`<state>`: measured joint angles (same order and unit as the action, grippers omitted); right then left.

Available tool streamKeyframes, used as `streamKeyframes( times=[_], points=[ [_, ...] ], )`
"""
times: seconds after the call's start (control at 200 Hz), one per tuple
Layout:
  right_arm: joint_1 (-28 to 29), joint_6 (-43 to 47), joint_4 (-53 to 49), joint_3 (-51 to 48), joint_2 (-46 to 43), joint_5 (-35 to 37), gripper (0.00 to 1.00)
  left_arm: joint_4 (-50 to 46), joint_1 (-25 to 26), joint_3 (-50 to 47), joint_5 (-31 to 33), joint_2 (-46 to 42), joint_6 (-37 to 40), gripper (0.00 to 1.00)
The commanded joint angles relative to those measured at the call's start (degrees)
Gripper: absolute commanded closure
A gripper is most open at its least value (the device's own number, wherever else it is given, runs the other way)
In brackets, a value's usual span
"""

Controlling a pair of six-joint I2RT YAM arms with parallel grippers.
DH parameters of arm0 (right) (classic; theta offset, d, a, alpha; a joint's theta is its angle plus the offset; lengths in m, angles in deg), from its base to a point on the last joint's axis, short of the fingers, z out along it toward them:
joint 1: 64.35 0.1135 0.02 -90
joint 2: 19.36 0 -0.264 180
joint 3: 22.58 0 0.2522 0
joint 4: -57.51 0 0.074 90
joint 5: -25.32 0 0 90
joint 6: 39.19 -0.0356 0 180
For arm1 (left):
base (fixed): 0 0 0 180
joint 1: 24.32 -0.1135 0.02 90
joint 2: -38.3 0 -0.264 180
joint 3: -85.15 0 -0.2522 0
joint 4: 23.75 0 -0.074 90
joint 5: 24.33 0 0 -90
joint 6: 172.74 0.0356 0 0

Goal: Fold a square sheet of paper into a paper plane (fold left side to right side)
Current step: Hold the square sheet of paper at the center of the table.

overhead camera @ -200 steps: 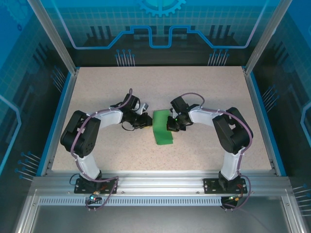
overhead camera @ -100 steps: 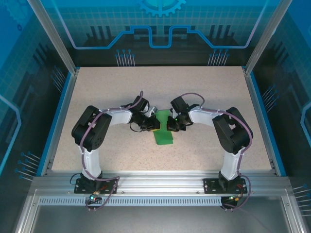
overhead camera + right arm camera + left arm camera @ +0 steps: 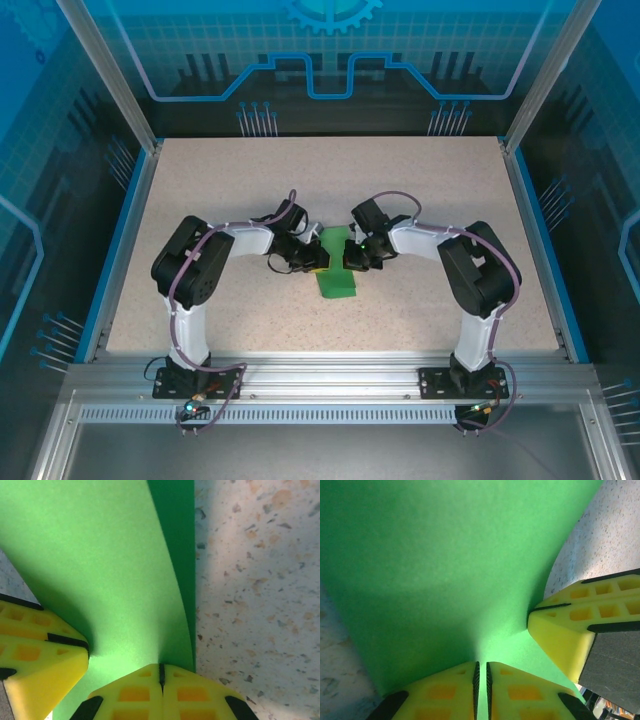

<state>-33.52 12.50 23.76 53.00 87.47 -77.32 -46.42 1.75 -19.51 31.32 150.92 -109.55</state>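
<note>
Top external view: green paper (image 3: 337,282) sits mid-frame on the speckled bench (image 3: 250,180), between the 2 arms. Left gripper (image 3: 316,257) meets its upper part from the left and right gripper (image 3: 349,257) from the right, tips near each other. Left wrist view: left gripper (image 3: 481,666) fingers nearly together, green paper (image 3: 445,555) visible through the slit, sheet curving away toward top of frame. Right wrist view: right gripper (image 3: 161,669) clamped tight on the paper (image 3: 100,555) edge; a darker 2nd layer shows along its right side.
</note>
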Motion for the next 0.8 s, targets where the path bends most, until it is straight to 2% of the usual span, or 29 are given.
streamKeyframes(
  times=[0.0, 0.315, 0.795],
  points=[
    [0.3, 1.6, 0.1, -2.1, -1.5, 0.4, 0.97, -1.9, 0.4, -1.1, 1.0, 1.6, 1.6, 0.85],
    [-1.4, 2.8, 6.2, -1.1, -5.1, -3.8, 0.97, -2.0, 0.6, -1.0, 1.6, 1.8, 1.5, 0.84],
    [-1.3, 3.2, 8.9, 7.5, 5.8, -8.1, 0.98, -1.6, 0.9, -1.0, 1.6, 2.0, 1.1, 0.84]
  ],
)
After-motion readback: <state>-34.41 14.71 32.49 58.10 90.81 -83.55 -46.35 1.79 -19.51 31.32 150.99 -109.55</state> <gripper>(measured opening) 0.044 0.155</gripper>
